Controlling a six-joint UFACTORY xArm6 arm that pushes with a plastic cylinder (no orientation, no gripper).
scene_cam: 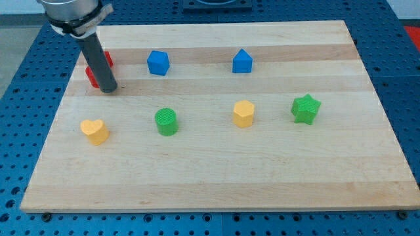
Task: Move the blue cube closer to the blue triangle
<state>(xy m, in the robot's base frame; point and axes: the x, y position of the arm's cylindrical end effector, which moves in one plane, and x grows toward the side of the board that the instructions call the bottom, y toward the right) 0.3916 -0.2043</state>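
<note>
The blue cube (158, 63) sits on the wooden board near the view's top, left of centre. The blue triangle (242, 61) sits to its right at about the same height, a wide gap between them. My tip (109, 89) rests on the board at the view's left, below and left of the blue cube, well apart from it. The rod stands against two red blocks (94, 77) and partly hides them.
A yellow heart (96, 131), a green cylinder (167, 122), a yellow hexagonal block (243, 113) and a green star (306, 108) lie in a row across the board's middle. The board's edge (216, 208) meets a blue perforated table.
</note>
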